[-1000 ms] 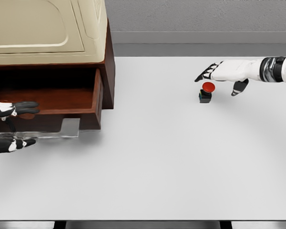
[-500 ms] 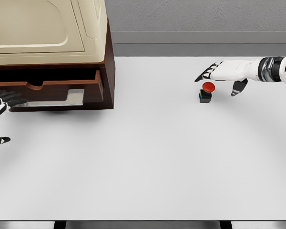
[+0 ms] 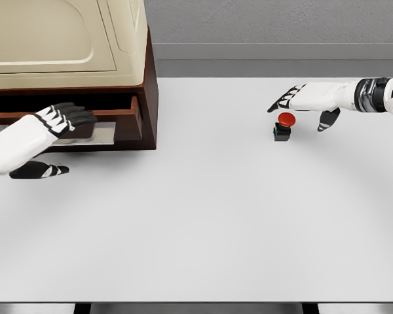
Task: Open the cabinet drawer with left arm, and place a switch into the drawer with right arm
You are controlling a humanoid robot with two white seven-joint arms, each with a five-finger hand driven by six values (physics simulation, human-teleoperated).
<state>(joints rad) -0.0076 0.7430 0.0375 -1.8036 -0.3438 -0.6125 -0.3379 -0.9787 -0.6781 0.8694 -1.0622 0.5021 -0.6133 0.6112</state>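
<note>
Head view: the left hand (image 3: 49, 131), forearm cut off at nine o'clock, rests loosely spread fingers on the barely open drawer (image 3: 114, 121) of the dark wood cabinet (image 3: 147, 98), contact unclear, while the red-capped switch (image 3: 283, 125) sits on the matte white table (image 3: 203, 222) at two o'clock under the open, empty right hand (image 3: 308, 101).

**White arms, black-tipped fingers**

Both arms are smooth, glossy white shells. The left hand (image 3: 52, 127) has a white back, with fingers banded in black and white that end in dark tips. The right hand (image 3: 308, 98) carries the same striped black-and-white fingers. Its wrist shows a silver-grey metallic ring with dark bands, beside a rounded white forearm segment.
</note>
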